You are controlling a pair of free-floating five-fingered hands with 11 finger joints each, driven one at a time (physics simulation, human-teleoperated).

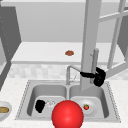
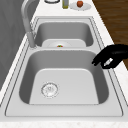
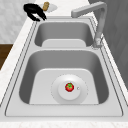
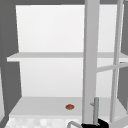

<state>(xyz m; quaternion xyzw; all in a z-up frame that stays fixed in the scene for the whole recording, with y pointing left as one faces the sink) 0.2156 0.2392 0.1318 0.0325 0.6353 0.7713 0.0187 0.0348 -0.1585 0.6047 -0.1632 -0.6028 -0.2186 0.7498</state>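
My right hand [image 1: 99, 76] is up at the open wall cabinet door [image 1: 91, 37], with its fingers wrapped round the lower end of the door's vertical bar handle [image 1: 94, 60]. The same hand [image 4: 98, 124] sits at the bottom edge of the upper view, under the handle [image 4: 95, 110]. My left hand [image 1: 40, 105] hangs low over the front of the left basin, fingers relaxed and drooping, holding nothing. It is the hand [image 2: 111, 58] above that basin's front rim in the left side view and the far hand [image 3: 35, 12] in the right side view.
A white plate [image 1: 92, 110] with a small red tomato [image 3: 69, 87] lies in the right basin. A large red ball [image 1: 67, 115] covers the sink's front rim. The faucet [image 1: 68, 72] stands at the back. A bowl [image 1: 3, 110] sits on the left counter, and a brown item [image 1: 69, 53] on the cabinet shelf.
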